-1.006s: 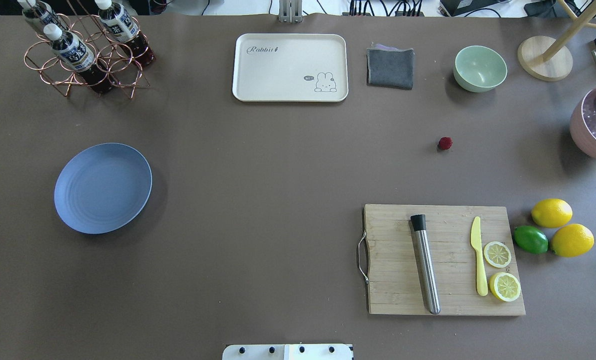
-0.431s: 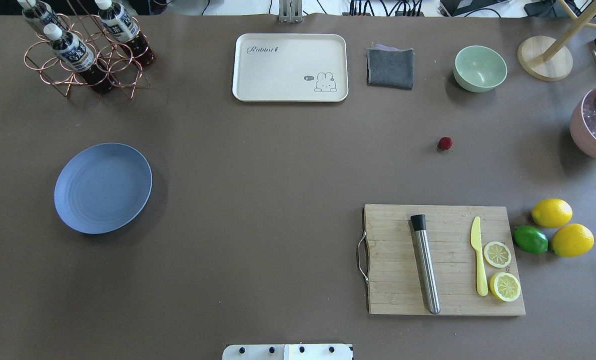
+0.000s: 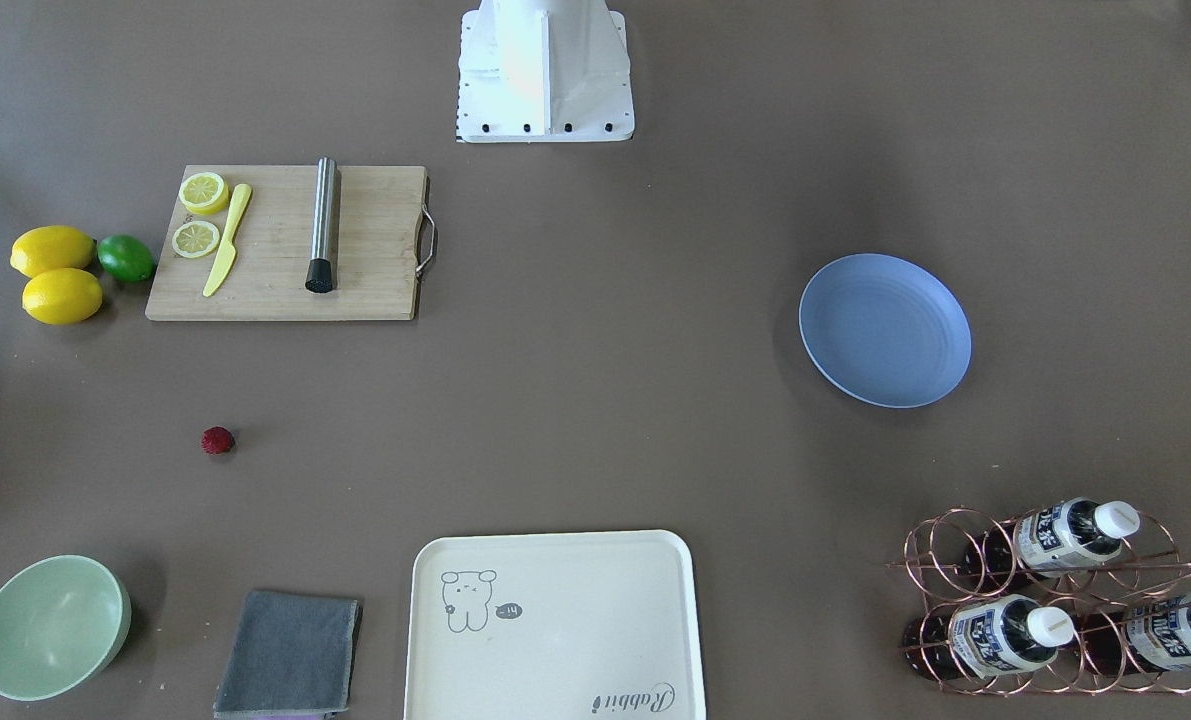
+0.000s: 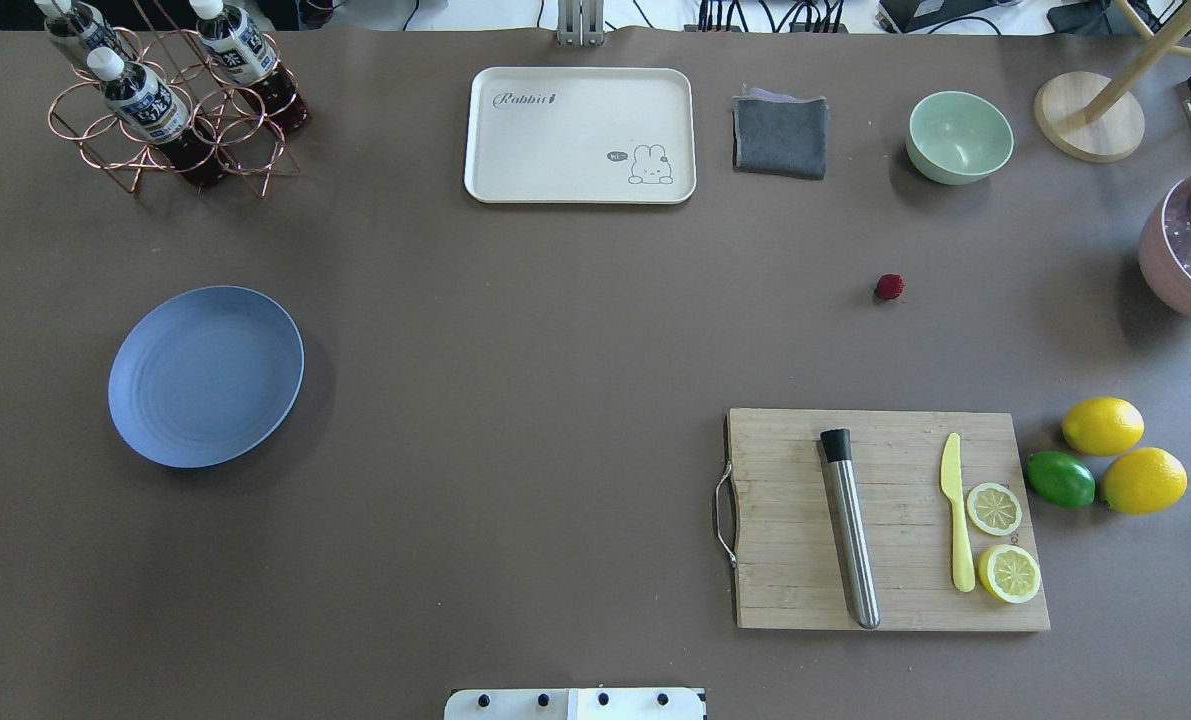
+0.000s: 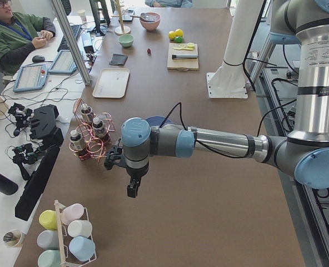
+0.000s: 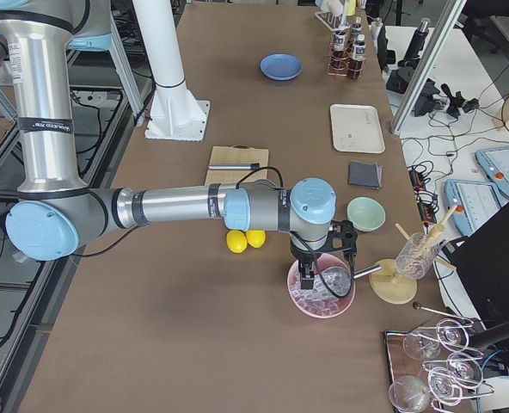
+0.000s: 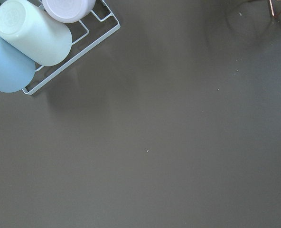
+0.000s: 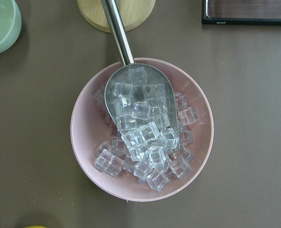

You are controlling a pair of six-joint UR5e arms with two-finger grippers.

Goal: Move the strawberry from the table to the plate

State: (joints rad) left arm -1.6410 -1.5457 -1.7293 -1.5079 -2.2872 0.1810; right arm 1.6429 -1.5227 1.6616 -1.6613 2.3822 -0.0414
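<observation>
Desk [image 4: 555,330] spans the view. Plate [image 4: 205,376] sits on its left half, well apart from the berry. Left end effector [image 5: 132,189] hangs over bare desk nr pastel cups [image 7: 31,33]; right end effector [image 6: 309,279] hangs over pink ice bowl [image 8: 140,128]. Can't tell opening for either; both holding nothing. Strawberry [image 4: 889,287] lies on desk, right half, btw cutting board [image 4: 885,520] & green bowl [image 4: 959,137].

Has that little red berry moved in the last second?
No. The strawberry lies on the same spot of the table, still between the green bowl and the cutting board.
</observation>
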